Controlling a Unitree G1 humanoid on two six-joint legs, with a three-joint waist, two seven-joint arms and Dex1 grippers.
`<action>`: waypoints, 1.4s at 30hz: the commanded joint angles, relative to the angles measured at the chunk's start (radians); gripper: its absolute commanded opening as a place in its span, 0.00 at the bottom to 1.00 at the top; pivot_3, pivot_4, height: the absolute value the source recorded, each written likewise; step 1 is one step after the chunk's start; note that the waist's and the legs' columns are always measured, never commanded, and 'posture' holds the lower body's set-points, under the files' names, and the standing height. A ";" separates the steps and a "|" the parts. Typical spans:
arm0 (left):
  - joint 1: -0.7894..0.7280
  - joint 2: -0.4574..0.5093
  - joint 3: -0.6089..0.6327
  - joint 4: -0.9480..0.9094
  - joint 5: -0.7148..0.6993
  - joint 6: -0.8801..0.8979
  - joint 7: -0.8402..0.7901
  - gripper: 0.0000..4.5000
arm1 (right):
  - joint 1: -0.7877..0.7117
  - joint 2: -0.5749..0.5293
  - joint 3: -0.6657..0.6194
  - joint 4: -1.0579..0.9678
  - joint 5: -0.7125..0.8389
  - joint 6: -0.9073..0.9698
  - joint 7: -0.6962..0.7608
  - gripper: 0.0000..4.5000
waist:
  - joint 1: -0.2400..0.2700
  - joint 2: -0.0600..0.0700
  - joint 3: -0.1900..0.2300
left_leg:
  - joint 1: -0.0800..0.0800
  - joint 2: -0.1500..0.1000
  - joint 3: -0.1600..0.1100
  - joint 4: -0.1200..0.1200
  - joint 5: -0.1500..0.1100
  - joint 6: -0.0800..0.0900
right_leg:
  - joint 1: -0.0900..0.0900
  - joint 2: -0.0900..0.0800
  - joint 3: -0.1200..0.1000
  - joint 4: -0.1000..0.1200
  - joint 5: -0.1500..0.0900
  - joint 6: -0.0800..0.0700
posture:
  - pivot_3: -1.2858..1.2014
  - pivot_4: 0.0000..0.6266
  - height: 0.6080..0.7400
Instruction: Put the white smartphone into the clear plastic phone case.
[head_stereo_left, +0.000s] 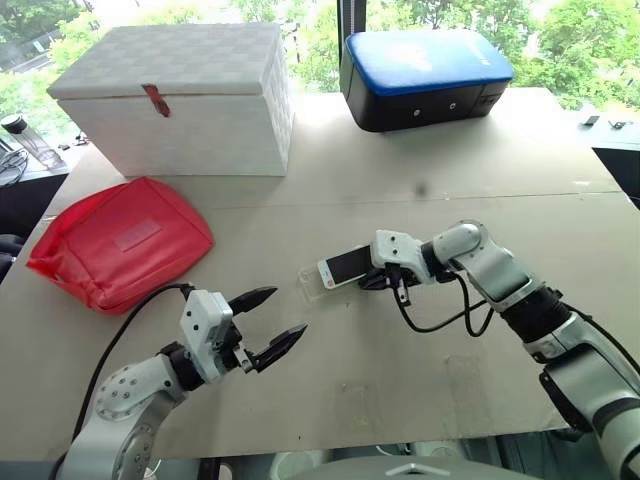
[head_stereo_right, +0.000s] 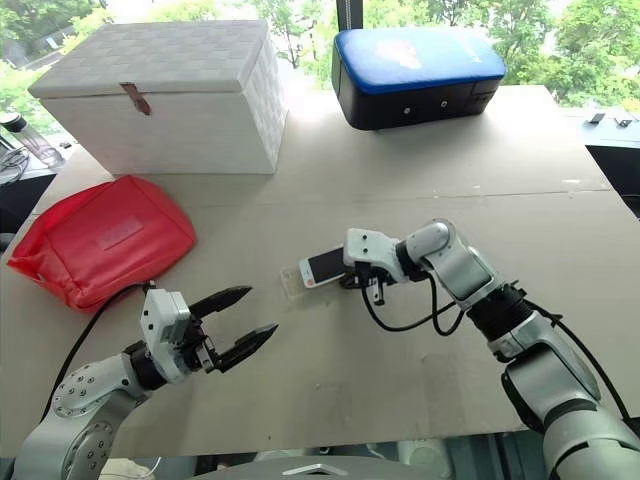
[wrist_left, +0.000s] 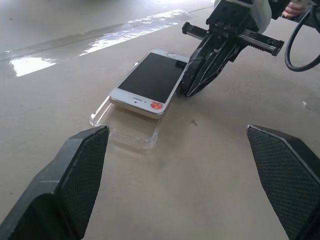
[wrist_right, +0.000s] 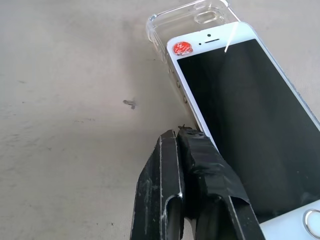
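- Looking down from the head, left eye: tan table (head_stereo_left: 400, 380) with a white smartphone (head_stereo_left: 345, 266) near its middle, screen up, lying partly on a clear plastic phone case (head_stereo_left: 312, 284); the case's end nearer the left arm sticks out past the phone
- Same view: right gripper (head_stereo_left: 385, 280) at the phone's far end from the case, its black fingers pressed together with nothing between them, tips right at the phone's edge; whether they touch it cannot be told from here
- Same view: left gripper (head_stereo_left: 265, 335) near the table's front, fingers spread wide and holding nothing, pointing toward the case and well apart from it
- Same view: red pouch (head_stereo_left: 120, 240) at the table's left; white woven box (head_stereo_left: 180, 95) with a red tab behind it; blue-topped black case (head_stereo_left: 425, 75) at the back right
- Right eye: same layout, phone (head_stereo_right: 325, 265) and clear case (head_stereo_right: 292, 280) between the two grippers
- Left wrist: two black ridged fingers (wrist_left: 65, 185) far apart at either side; phone ahead of them, tilted, its near end with a red sticker (wrist_left: 156, 105) resting on the clear case, its home-button end raised beside the right gripper's closed tips
- Right wrist: closed black fingers (wrist_right: 185, 190) side by side against the phone's long edge; black screen, red sticker by the earpiece, clear case's corner and camera cut-out showing beyond the phone's top end
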 joint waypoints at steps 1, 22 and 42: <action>0.013 -0.002 0.017 -0.024 -0.005 -0.030 -0.011 1.00 | -0.016 -0.003 -0.035 -0.041 0.039 0.002 0.045 0.01 | 0.000 0.000 0.000 | 0.000 0.000 0.000 0.000 0.000 0.000 | 0.000 0.000 0.000 0.000 0.000 0.000 | 0.52 0.24 1.00; 0.020 0.002 0.024 -0.012 -0.007 -0.046 -0.024 1.00 | -0.044 0.165 0.077 0.183 -0.099 -0.079 -0.048 0.01 | -0.003 0.000 -0.001 | 0.001 0.000 0.001 0.000 0.000 0.000 | 0.000 0.000 0.001 0.001 0.000 0.000 | 0.52 0.24 1.00; 0.023 0.002 0.023 -0.024 -0.010 -0.028 -0.001 1.00 | 0.006 0.191 0.075 0.287 -0.163 -0.175 -0.042 0.01 | -0.002 0.010 -0.022 | 0.013 0.000 0.001 0.000 -0.002 0.004 | 0.011 0.002 0.001 0.002 0.000 0.000 | 0.52 0.24 1.00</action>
